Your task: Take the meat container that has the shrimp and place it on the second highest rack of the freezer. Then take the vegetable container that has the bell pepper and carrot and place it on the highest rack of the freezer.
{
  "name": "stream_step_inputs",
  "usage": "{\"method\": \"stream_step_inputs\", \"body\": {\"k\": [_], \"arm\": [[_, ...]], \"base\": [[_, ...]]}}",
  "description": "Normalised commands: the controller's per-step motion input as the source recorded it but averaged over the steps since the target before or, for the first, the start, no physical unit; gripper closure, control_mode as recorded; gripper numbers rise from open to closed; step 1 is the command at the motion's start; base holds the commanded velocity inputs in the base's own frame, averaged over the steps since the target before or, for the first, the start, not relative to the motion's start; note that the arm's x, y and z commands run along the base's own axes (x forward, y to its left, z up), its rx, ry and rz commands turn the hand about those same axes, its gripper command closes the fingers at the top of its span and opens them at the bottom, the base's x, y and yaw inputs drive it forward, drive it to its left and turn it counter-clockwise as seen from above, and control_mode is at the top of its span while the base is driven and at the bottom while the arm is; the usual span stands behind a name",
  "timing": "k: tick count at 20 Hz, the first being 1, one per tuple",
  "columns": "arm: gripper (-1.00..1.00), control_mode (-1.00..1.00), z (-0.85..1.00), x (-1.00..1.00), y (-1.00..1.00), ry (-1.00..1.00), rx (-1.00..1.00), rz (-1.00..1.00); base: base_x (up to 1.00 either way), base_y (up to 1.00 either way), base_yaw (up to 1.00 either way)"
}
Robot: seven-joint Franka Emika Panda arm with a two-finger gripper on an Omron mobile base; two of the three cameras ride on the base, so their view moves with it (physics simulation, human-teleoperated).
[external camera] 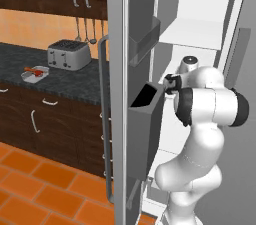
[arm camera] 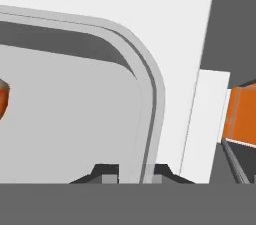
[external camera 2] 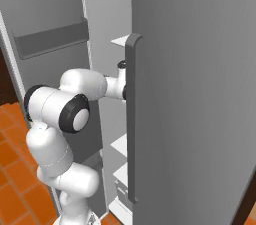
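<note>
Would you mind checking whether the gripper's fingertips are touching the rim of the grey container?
Not touching yet. In the hand view the two fingertips sit on either side of the container's rim, not pinching it, with a gap visible at the left one.

My arm (external camera: 200, 134) is glossy white, built of fat rounded segments with black rings and caps at the joints. My two fingers (arm camera: 107, 174) are small, dark and blocky, at six o'clock.

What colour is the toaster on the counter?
The toaster is silver-grey with dark slots, best seen in the left base view.
</note>
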Motion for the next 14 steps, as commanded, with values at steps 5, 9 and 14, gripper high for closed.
{"method": "stream_step_inputs", "body": {"k": [5,9,14], "arm": [[1.0,-1.0,-0.01,0.36,-0.07,0.0,0.0,0.0],[1.0,-1.0,-0.16,0.21,-0.17,0.0,0.0,0.0],[1.0,-1.0,-0.27,0.02,-0.17,0.0,0.0,0.0]], "base": [[0.0,0.0,0.0],[0.0,0.0,0.0],[0.0,0.0,0.0]]}}
